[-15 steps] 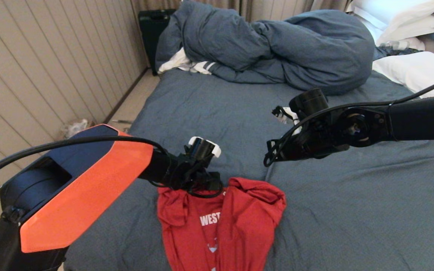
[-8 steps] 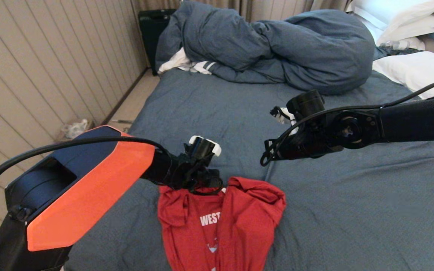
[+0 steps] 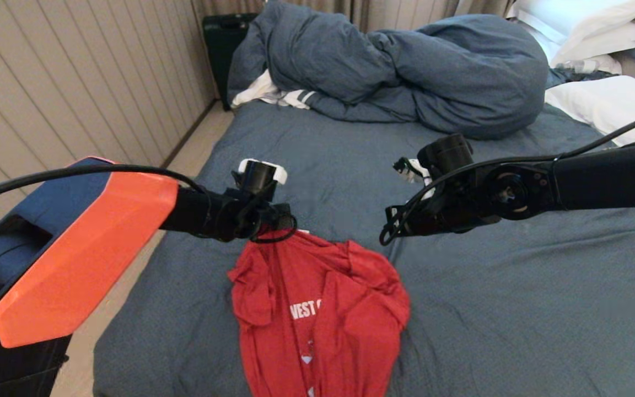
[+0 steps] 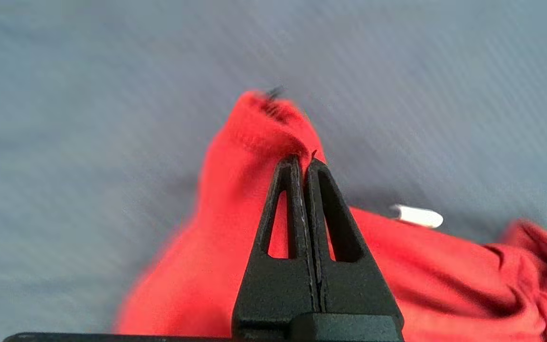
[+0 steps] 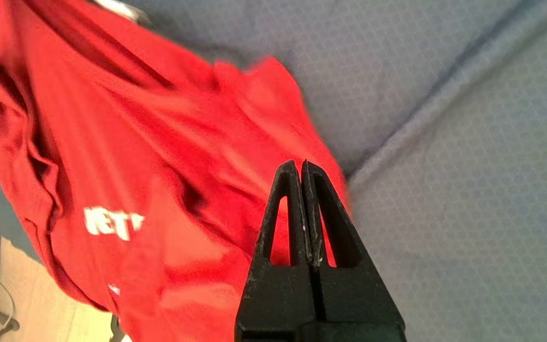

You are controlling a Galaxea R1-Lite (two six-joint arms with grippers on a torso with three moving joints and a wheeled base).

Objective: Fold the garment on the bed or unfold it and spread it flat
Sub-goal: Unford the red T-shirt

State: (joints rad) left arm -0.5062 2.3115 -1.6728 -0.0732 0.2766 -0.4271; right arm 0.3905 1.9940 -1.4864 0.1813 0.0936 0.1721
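Red short-sleeved cotton T-shirt (image 3: 317,314) with white lettering is lying bunched and creased on the large bed's wrinkled blue-grey sheet (image 3: 516,309) in the head view, near the bed's front edge, its upper end drawn up toward the left gripper (image 3: 273,225). That black gripper is hanging just over the shirt's top edge, at the end of the orange-and-navy left arm (image 3: 80,248). The right gripper (image 3: 392,229) is hovering beside the shirt, apart from it. A bulky blue-grey duvet (image 3: 405,71) is lying bunched at the far end, white pillows (image 3: 604,102) to its right.

Left wrist view: the left gripper (image 4: 303,161) is pinching a peak of the T-shirt's (image 4: 235,190) red fabric, fingers pressed together.

Right wrist view: the right gripper (image 5: 300,164) is closed on nothing, its tips sitting in front of the T-shirt's (image 5: 126,156) edge.
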